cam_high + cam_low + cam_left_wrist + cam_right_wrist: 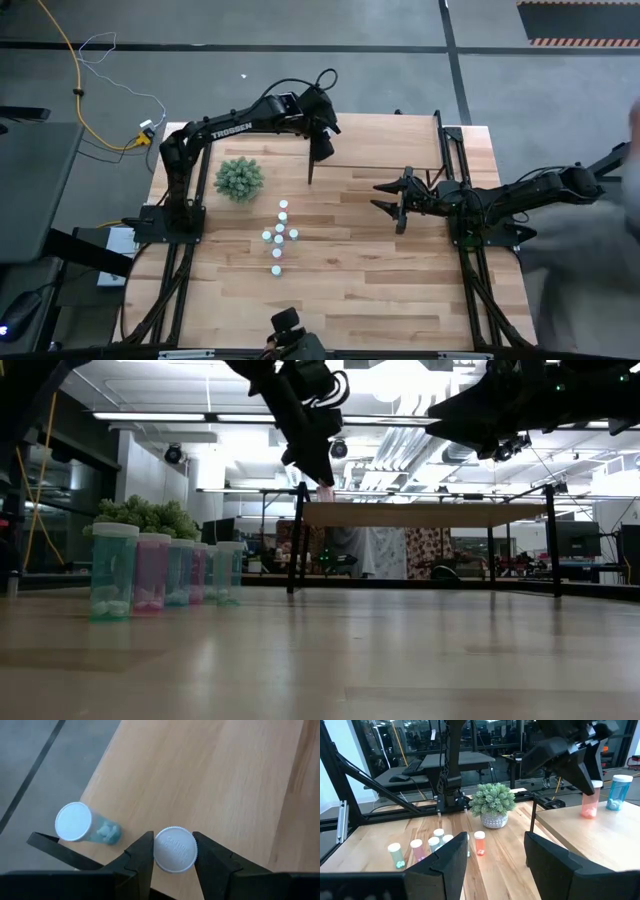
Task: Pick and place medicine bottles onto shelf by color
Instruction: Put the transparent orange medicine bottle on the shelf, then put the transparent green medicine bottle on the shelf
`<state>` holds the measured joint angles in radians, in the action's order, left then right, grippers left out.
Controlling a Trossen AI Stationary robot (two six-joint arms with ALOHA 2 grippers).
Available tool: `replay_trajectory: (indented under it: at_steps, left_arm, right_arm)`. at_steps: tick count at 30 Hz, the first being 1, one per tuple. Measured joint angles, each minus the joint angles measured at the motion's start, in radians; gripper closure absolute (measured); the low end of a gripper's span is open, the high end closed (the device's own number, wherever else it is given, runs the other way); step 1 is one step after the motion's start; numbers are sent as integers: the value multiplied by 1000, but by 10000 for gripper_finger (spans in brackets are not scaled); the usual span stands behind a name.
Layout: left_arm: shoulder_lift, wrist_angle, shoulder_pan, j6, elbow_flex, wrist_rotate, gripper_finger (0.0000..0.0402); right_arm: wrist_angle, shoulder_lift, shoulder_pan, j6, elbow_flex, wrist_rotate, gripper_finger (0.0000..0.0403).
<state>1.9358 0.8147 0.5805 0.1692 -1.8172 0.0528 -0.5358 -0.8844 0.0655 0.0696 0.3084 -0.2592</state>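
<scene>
1. The left gripper (173,851) was up over the shelf (380,130), near its 9 o'clock end in the high view, fingers clamped on the white cap of a pink bottle (589,802).
2. That pink bottle looked like it was standing on or just above the shelf board, can't tell which.
3. A bluish bottle (617,792) already stood upright on the shelf right beside it, close to the edge.
4. The right gripper (392,197) hung over the table at roughly 3 o'clock, jaws spread wide, nothing in them.
5. The remaining bottles (279,238) sat clustered mid-table, about 5 o'clock from the green plant (240,178). I counted roughly 7, all upright.
</scene>
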Motion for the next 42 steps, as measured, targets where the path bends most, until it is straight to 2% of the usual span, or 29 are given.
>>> replay_trajectory:
  at_steps: [15, 33, 42]
  left_arm:
    - [-3, 1, 0, 12, 1, 21, 281]
    - [-8, 6, -1, 18, 4, 48, 172]
    - [-102, 5, 0, 17, 4, 48, 160]
  right_arm:
    - [0, 0, 0, -1, 0, 0, 214]
    - [0, 0, 0, -3, 0, 0, 214]
    - [0, 0, 0, -7, 0, 0, 214]
